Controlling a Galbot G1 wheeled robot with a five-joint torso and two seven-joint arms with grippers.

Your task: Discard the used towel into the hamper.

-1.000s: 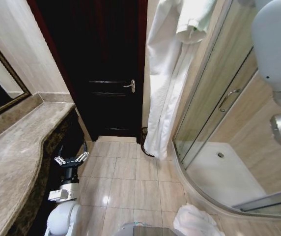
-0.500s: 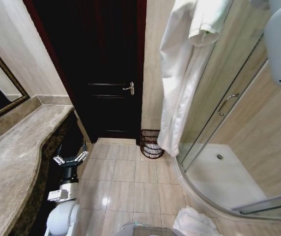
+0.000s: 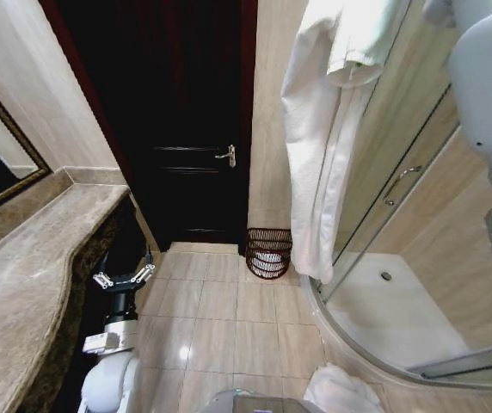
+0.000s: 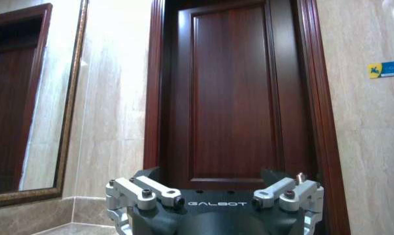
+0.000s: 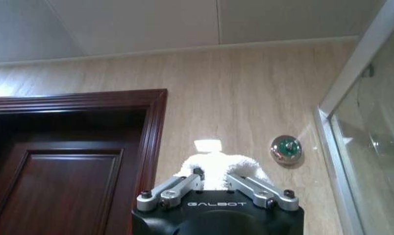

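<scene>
By the marble counter [image 3: 31, 258] the left gripper [image 3: 124, 279] hangs low with its jaws released and empty. Across the tiled floor the hamper [image 3: 268, 252] stands against the far wall beside the dark door [image 3: 190, 129], just left of the hanging white towel in view. The right gripper [image 5: 215, 188], raised high, has its jaws clenched on the white towel [image 5: 216, 171]; I'd judge this the carrying step, and next the robot must close in on the hamper and bring the towel over its rim before releasing.
</scene>
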